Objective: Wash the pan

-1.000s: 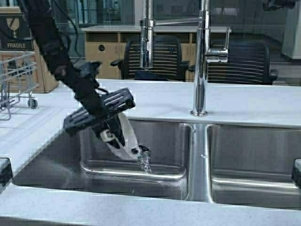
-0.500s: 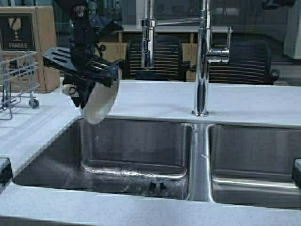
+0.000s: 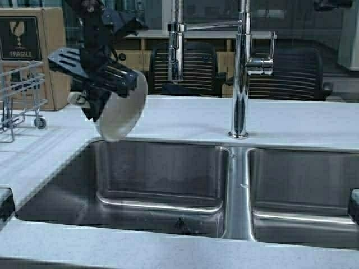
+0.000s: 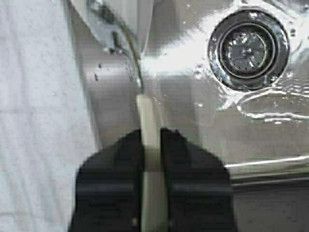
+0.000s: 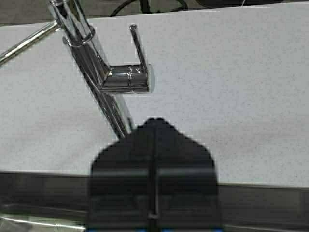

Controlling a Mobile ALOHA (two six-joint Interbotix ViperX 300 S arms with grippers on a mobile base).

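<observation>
Pan (image 3: pixel 120 112) (tilted) in left claw (image 3: pixel 92 109), above sink rim (image 3: pixel 162 144)

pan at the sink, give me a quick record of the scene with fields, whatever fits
pan: white, tilted on edge, held above the back left corner of the left basin
left pincer: shut on the pan's handle, raised over the counter edge
right pincer: shut, holding nothing, facing the faucet
faucet: chrome, on the counter behind the divider between basins
left basin: wet, dark bits near its front wall
drain: wet

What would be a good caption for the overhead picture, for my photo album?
The left hand holds the pan tilted on edge above the left sink.
</observation>
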